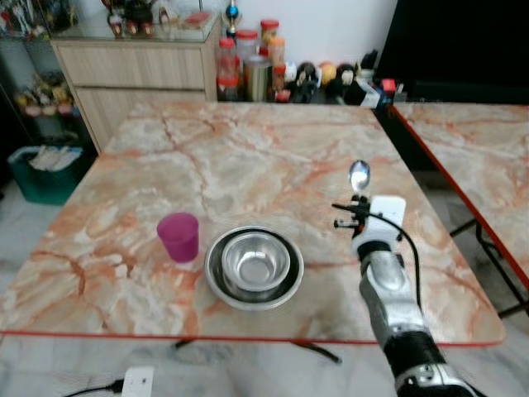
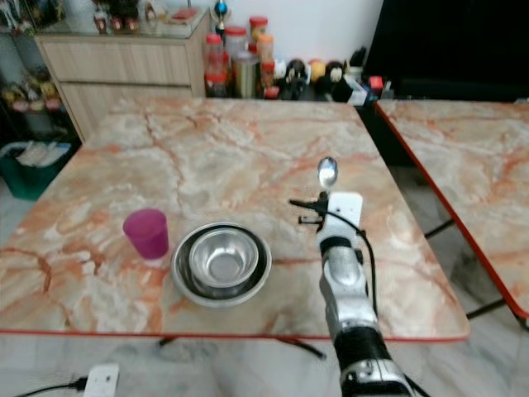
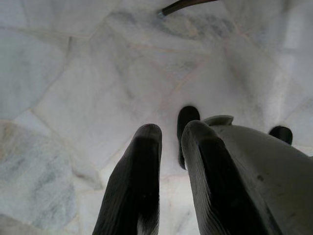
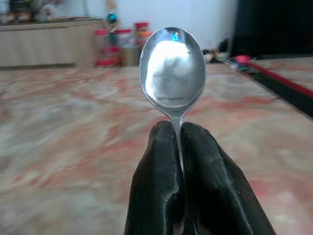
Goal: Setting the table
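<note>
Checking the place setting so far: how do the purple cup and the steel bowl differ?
The purple cup is opaque, matte plastic-looking, narrow and tall; the steel bowl is shiny metal, wide and low. The cup stands directly on the table; the bowl sits nested in a larger dish. Both are upright, side by side near the front edge.

I can read no text, label, brand, number or sign in any view; the jars and bottles (image 1: 248,70) at my twelve o'clock, beyond the far edge of the table (image 1: 248,157), carry labels too small and blurred to make out; the clutter on the cabinet (image 1: 136,62) at eleven o'clock shows no legible lettering either.
</note>
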You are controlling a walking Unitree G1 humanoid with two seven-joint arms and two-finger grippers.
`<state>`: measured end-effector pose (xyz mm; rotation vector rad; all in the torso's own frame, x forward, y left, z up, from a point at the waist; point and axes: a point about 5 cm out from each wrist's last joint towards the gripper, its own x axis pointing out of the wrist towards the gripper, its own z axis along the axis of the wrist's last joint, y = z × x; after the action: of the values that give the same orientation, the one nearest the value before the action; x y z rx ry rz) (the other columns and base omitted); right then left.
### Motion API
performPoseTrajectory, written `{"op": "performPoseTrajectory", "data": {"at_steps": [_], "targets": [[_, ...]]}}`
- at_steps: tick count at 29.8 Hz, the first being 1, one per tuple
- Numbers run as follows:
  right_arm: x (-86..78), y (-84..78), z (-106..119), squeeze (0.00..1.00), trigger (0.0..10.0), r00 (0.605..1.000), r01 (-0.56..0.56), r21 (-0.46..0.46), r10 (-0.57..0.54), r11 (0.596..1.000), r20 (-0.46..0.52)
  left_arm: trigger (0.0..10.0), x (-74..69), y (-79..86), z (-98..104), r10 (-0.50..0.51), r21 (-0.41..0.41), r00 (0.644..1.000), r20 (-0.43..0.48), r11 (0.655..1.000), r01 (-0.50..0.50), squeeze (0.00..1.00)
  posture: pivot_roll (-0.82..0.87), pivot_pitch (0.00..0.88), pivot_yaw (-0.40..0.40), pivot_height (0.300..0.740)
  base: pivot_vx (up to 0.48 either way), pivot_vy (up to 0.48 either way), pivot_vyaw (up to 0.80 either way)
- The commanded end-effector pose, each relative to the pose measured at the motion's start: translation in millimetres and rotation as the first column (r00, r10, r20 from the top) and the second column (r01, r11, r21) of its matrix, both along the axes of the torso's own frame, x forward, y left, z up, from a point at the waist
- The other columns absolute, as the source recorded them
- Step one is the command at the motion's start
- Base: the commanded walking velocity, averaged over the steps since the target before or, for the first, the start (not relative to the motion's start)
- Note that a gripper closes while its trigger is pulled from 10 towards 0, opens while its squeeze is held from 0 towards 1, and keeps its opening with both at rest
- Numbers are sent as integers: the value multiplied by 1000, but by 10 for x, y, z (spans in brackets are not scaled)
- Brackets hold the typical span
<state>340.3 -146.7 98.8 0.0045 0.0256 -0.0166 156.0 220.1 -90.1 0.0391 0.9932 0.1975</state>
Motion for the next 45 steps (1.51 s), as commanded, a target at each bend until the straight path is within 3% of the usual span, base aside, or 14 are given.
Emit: {"op": "performPoseTrajectory", "data": {"at_steps": [1,2,5,10,29,45], "targets": [[-12,-36,13,0,10000,998,-12,-44,10,999,-55,10000,-30,-34,-22,9,-2,1000,-16,1000,-9,0,59,0,-42,728,0,0,0],[-33,-75,-42,0,10000,992,-4,-64,-4,998,-123,10000,-13,-124,-33,2,-10,1000,-20,1000,-3,0,60,0,-43,728,0,0,0],[-27,-108,-87,0,10000,986,26,-40,-32,999,-163,10000,-2,-193,-40,-3,-18,1000,-20,1000,2,0,60,0,-43,728,0,0,0],[3,-128,-134,0,10000,970,33,-55,-45,998,-237,10000,-25,-124,-39,1,-22,1000,-25,1000,-2,0,64,0,-45,728,0,0,0],[35,2,-147,0,10000,947,-52,-41,36,998,-320,10000,-41,-105,-42,1,-19,999,-33,1000,-2,0,69,0,-47,728,0,0,0],[-51,85,-264,0,10000,899,-131,-33,105,991,-425,10000,-50,-109,-47,-3,-21,999,-38,1000,2,0,70,0,-48,728,0,0,0]]}}
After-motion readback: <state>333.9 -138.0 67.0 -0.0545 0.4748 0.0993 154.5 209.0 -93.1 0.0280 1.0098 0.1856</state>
